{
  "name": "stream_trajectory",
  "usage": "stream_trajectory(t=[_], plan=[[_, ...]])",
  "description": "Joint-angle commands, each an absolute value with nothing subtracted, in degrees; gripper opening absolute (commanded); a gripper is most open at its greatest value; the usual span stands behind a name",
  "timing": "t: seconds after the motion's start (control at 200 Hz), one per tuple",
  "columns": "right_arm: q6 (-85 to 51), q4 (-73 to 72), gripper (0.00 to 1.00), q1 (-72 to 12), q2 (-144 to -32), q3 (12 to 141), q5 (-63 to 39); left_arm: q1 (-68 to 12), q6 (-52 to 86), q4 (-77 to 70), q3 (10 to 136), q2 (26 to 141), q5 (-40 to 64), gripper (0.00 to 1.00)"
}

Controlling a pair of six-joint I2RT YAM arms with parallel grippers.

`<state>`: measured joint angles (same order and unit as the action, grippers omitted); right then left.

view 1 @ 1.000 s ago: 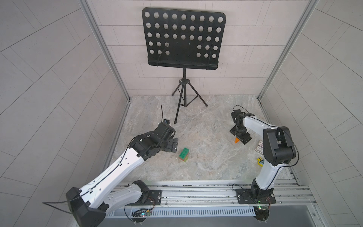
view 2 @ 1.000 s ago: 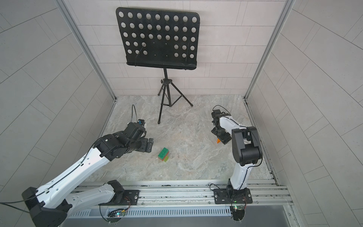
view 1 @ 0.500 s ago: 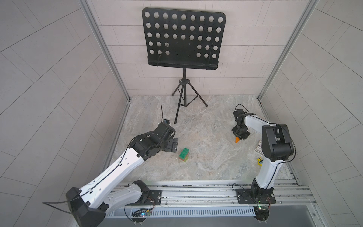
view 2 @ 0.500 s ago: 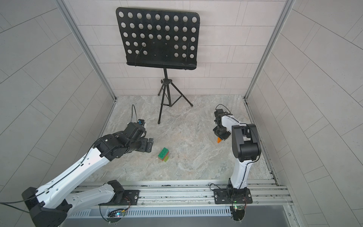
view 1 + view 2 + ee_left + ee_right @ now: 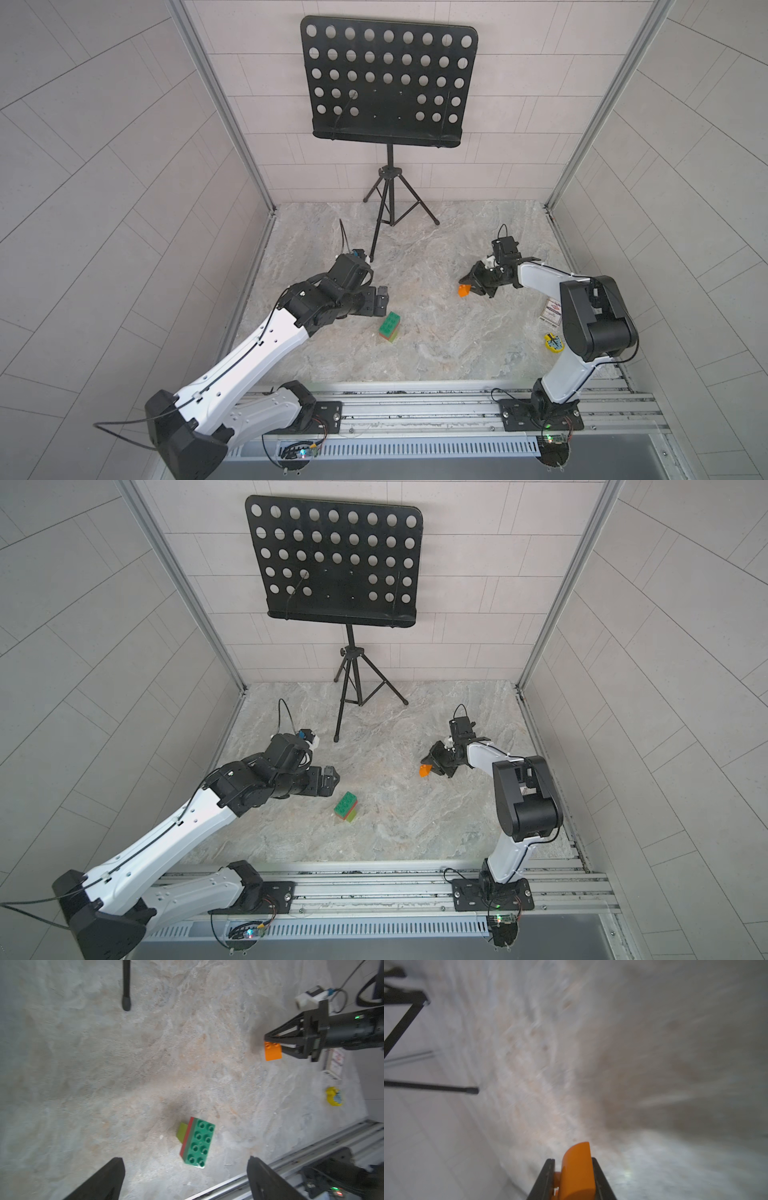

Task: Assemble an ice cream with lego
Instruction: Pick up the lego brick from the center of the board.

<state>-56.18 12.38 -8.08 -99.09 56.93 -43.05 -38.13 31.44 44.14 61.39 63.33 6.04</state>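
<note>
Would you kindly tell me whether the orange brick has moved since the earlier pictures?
Yes. The orange brick, gripped in the right claw, has shifted away from the white card and towards the green brick stack.

Left arm (image 5: 253, 353) stretches forward from its base, low, wrist bent inward. The left gripper (image 5: 379, 300) points sideways toward the middle with its jaws spread wide and nothing between them. Right arm (image 5: 540, 279) goes up from its base to a high black elbow, then the white forearm slopes down and inward; the right gripper (image 5: 468, 286) is nosed down, jaws clamped on the orange rounded-top piece (image 5: 273, 1053), pinched right at the fingertips, can't tell if it touches the table.
</note>
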Motion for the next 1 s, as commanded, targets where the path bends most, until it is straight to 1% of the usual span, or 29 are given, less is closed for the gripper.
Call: stream_trajectory(t=[0.0, 0.065, 0.145, 0.21, 0.29, 0.391, 0.521, 0.616, 0.996], plan=[[-63.74, 0.49, 0.09, -11.14, -97.59, 57.27, -54.83, -39.25, 37.26, 33.86, 63.11, 66.52, 14.72, 0.95], [-68.69, -5.32, 0.09, -12.43, -97.04, 56.67, -56.42, -41.23, 38.09, 30.54, 63.67, 69.04, 15.27, 0.94], [-74.85, -13.98, 0.10, -13.78, -96.47, 55.85, -58.12, -43.24, 39.32, 25.86, 64.07, 71.98, 18.44, 0.93], [-78.29, -18.24, 0.11, -14.63, -96.01, 55.64, -58.90, -44.61, 40.37, 22.50, 64.57, 74.08, 19.59, 0.94], [-83.83, -25.20, 0.11, -15.10, -95.77, 54.30, -59.86, -45.90, 41.17, 20.31, 65.33, 76.38, 18.16, 0.94], [-89.55, -32.30, 0.12, -15.12, -95.41, 52.28, -59.99, -45.97, 42.81, 18.70, 65.52, 78.40, 15.31, 0.90], [-89.72, -31.65, 0.12, -15.37, -94.64, 51.42, -60.66, -46.01, 42.11, 17.58, 67.76, 81.17, 12.86, 0.87], [-89.33, -31.03, 0.12, -15.57, -94.19, 51.25, -61.64, -45.92, 40.09, 20.55, 71.65, 84.69, 13.00, 0.78], [-84.88, -24.42, 0.13, -15.81, -90.99, 50.79, -62.58, -45.89, 34.67, 29.75, 77.95, 91.06, 6.78, 0.76]])
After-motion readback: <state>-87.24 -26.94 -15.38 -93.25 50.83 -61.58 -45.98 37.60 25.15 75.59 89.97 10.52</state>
